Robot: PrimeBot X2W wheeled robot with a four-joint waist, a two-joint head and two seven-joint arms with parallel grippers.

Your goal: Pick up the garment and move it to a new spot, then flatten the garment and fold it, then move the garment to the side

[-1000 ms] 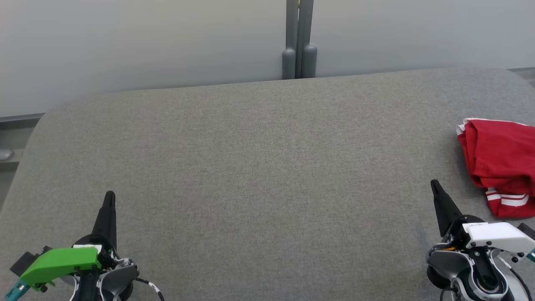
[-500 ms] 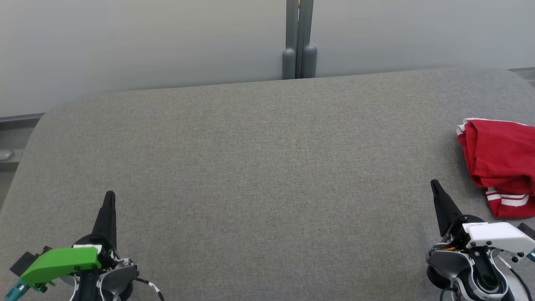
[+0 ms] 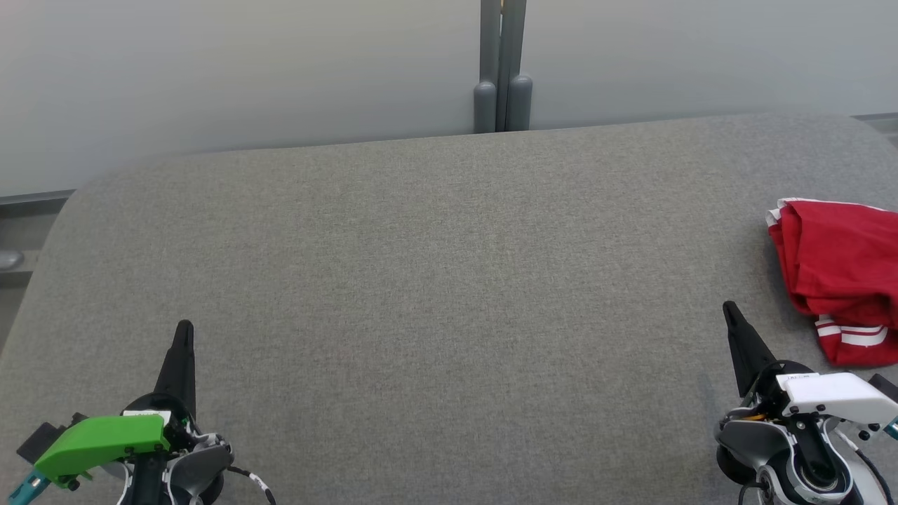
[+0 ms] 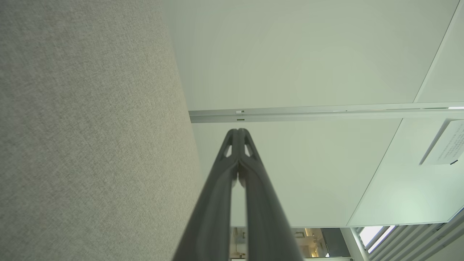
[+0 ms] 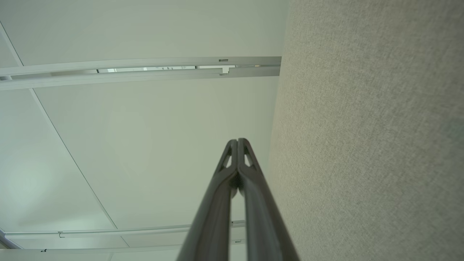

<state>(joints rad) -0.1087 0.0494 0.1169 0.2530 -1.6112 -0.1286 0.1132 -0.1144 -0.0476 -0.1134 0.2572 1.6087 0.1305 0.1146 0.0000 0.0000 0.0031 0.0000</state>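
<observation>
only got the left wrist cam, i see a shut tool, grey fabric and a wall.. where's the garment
Observer: The red garment lies folded at the right end of the grey surface, partly cut off by the head view's edge.
Operator: which tool is nearer to it
Observer: The right tool. In the head view its tip is just left of the garment and apart from it.
Operator: is that one holding anything
Observer: No. The right wrist view shows it shut with nothing between the jaws.
</observation>
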